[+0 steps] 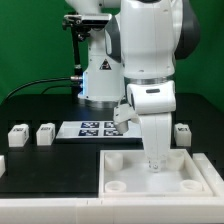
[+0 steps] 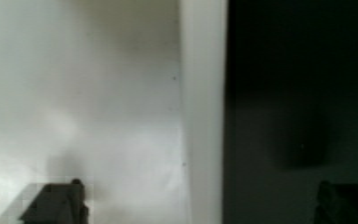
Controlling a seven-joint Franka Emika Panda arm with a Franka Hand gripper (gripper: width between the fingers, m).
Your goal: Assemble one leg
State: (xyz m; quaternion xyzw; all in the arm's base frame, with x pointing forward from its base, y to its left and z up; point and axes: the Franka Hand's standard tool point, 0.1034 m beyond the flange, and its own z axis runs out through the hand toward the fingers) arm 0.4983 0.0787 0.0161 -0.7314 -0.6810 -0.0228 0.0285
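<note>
Three legs stand on the black table in the exterior view: two at the exterior view's left and one at its right. My gripper points straight down over the large white panel with corner holes. In the wrist view the gripper is open and empty, with its fingertips far apart. Below it lie the white panel surface and, past the panel's edge, the dark table.
The marker board lies flat behind the panel, in front of the arm's base. A long white bar runs along the front at the exterior view's left. Black cables trail at the back left.
</note>
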